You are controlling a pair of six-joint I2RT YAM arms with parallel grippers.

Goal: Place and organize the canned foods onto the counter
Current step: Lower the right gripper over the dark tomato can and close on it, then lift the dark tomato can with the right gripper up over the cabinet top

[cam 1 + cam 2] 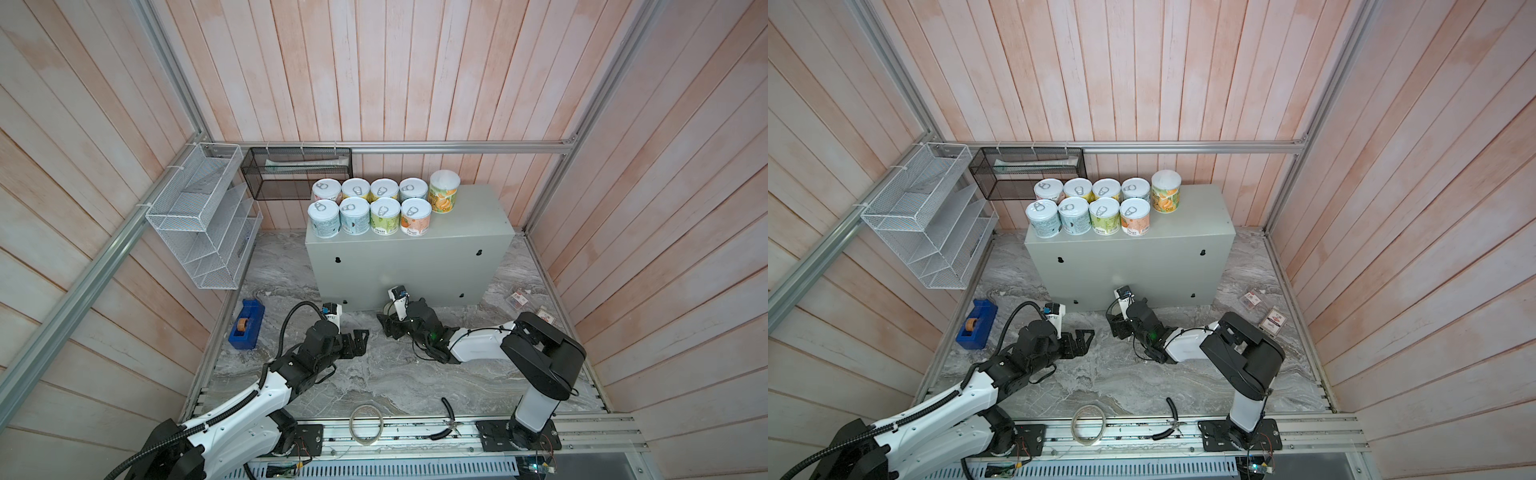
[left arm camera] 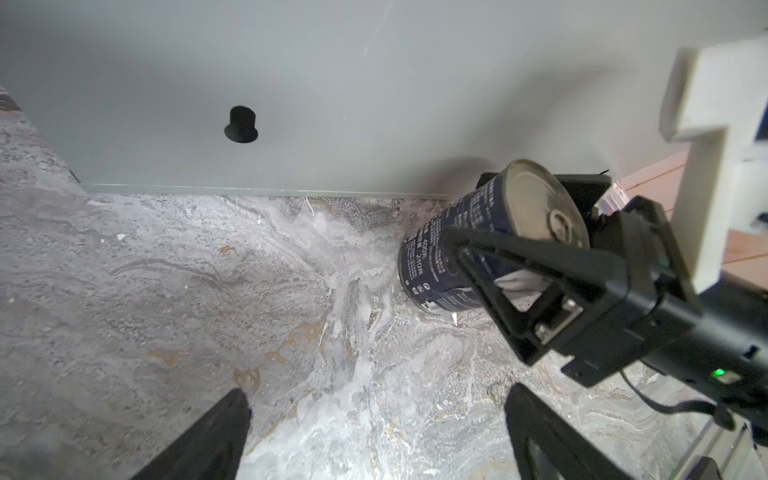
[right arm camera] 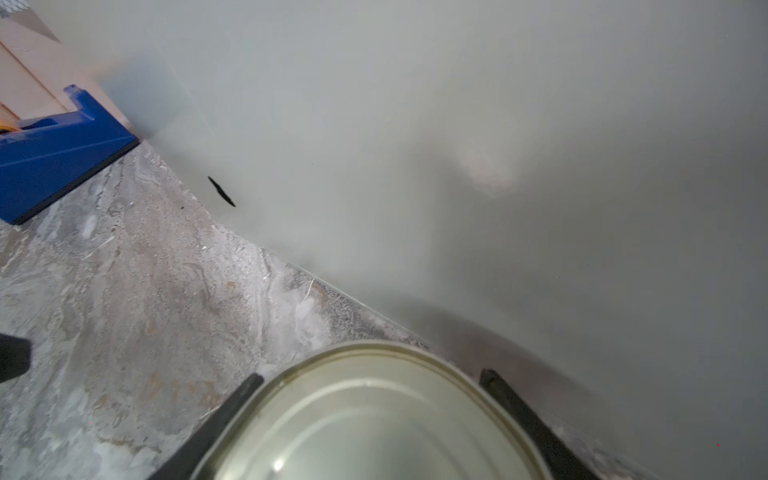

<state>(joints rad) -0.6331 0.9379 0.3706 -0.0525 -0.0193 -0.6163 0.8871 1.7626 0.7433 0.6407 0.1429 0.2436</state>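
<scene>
Several short pastel cans [image 1: 384, 216] with silver pull-tab lids stand in two rows on the left of the grey-green counter [image 1: 457, 232], also shown in a top view [image 1: 1175, 249]. A taller white-lidded orange can [image 1: 444, 193] stands beside them. A dark navy can [image 2: 432, 257] stands on the marble floor at the counter's foot. My right gripper [image 2: 465, 208] has a finger pressed on each side of it, its lid [image 3: 374, 424] filling the right wrist view between the jaws [image 3: 370, 376]. My left gripper [image 1: 359, 338] hovers open and empty over the floor to its left [image 2: 378, 397].
A blue tape dispenser [image 1: 246, 318] sits at the left floor edge. A tape roll ring [image 1: 365, 426] and pliers [image 1: 446, 419] lie at the front rail. Small boxes [image 1: 517, 299] lie right of the counter. A white wire rack [image 1: 199, 216] and a black mesh basket [image 1: 297, 172] hang on the walls.
</scene>
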